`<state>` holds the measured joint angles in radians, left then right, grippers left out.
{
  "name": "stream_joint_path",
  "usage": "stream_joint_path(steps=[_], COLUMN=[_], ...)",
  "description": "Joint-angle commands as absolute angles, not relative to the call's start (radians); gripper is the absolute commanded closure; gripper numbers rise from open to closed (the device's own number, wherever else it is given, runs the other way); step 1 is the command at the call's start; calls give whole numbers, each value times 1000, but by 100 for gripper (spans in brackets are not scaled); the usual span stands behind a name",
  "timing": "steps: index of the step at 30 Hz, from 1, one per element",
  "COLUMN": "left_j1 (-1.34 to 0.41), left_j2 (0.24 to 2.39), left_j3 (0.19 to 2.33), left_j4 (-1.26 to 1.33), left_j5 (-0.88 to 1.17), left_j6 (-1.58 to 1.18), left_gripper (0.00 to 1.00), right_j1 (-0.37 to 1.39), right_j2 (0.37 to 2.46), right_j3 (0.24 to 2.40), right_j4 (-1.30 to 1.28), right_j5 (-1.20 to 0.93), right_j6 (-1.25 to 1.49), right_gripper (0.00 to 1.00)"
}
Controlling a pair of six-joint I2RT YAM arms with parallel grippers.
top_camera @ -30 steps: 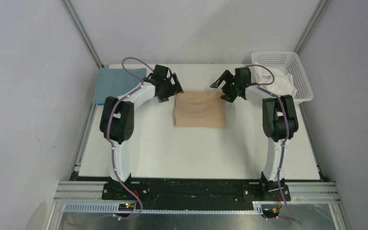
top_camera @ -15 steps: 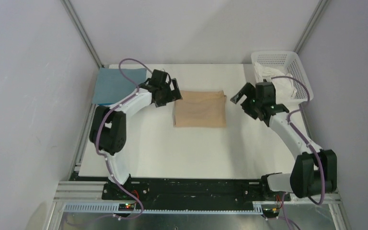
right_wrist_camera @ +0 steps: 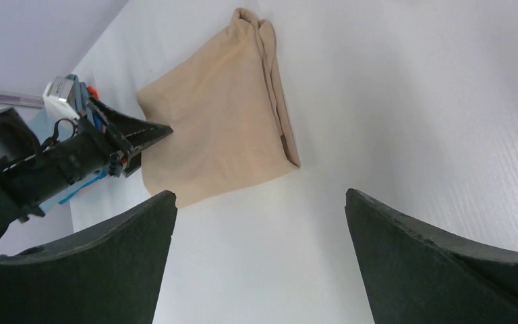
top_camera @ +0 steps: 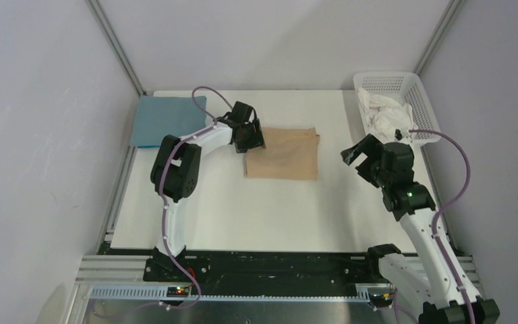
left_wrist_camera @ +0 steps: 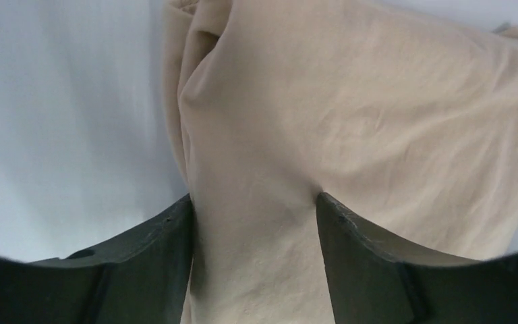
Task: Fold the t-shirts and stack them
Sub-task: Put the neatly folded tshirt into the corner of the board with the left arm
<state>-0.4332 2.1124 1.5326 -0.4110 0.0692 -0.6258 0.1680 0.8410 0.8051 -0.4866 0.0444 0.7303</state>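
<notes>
The tan-beige t-shirt (top_camera: 283,154) lies folded into a rectangle at the middle back of the table. It also shows in the left wrist view (left_wrist_camera: 351,101) and the right wrist view (right_wrist_camera: 216,128). My left gripper (top_camera: 253,138) is at its left edge, fingers apart, with the cloth's edge between them (left_wrist_camera: 254,202). The teal-blue t-shirt (top_camera: 165,120) lies folded flat at the far left. My right gripper (top_camera: 357,154) is open and empty, raised over bare table right of the tan shirt (right_wrist_camera: 260,196).
A white lattice basket (top_camera: 423,108) stands at the back right corner and holds crumpled white cloth (top_camera: 384,115). Grey walls and metal frame posts close in the table on three sides.
My left gripper has come down onto the tan shirt's left edge. My right arm has swung to the front and right, away from the shirt, towards the table's right side.
</notes>
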Motion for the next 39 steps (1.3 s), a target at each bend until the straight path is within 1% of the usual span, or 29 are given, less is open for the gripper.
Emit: stream_joint_path(steps=[1, 2, 3, 5, 6, 7, 8, 9, 10, 13, 14, 18, 20, 22, 26, 33, 36, 39], left_j1=[-466, -474, -489, -507, -511, -520, -524, -531, -538, -543, -543, -543, -538, -521, -441, -299, -261, -222], left_j2=[2187, 2191, 2202, 2217, 2219, 2219, 2218, 2207, 2200, 2139, 2126, 2069, 2070, 2081, 2085, 2085, 2083, 2055], left_j3=[1599, 1607, 1622, 1644, 1650, 1663, 1670, 1682, 1688, 1698, 1697, 1712, 1734, 1766, 1815, 1927, 1976, 1994], left_j4=[-418, -421, -424, -430, -435, -441, -462, -473, -496, -530, -539, -541, -540, -540, -539, -519, -519, -519], left_j5=[59, 54, 51, 56, 53, 30, 17, -62, -139, -275, -356, -538, -635, -685, -653, -566, -555, -500], left_j6=[-656, -655, -653, -644, -639, -621, -610, -578, -560, -447, -422, -241, -156, -73, 26, 116, 156, 176], left_gripper=[37, 43, 47, 61, 77, 88, 97, 99, 100, 100, 100, 100, 100, 100, 100, 100, 100, 100], right_j1=[163, 163, 162, 159, 157, 156, 152, 150, 147, 143, 142, 139, 138, 137, 134, 129, 125, 122], right_j2=[737, 727, 707, 687, 682, 679, 679, 682, 685, 700, 706, 718, 720, 720, 711, 701, 704, 712], right_j3=[774, 771, 770, 768, 767, 767, 766, 765, 764, 756, 756, 750, 745, 739, 736, 732, 732, 732], right_j4=[-525, -526, -532, -536, -537, -537, -540, -541, -539, -532, -526, -514, -506, -507, -520, -525, -524, -518], right_j5=[88, 90, 94, 106, 110, 119, 123, 125, 125, 125, 125, 129, 138, 148, 165, 208, 221, 226], right_j6=[720, 717, 716, 715, 714, 712, 707, 705, 701, 696, 695, 683, 672, 666, 661, 647, 644, 643], right_gripper=[1, 0, 1, 1, 0, 0, 1, 1, 1, 0, 1, 1, 1, 1, 1, 1, 1, 0])
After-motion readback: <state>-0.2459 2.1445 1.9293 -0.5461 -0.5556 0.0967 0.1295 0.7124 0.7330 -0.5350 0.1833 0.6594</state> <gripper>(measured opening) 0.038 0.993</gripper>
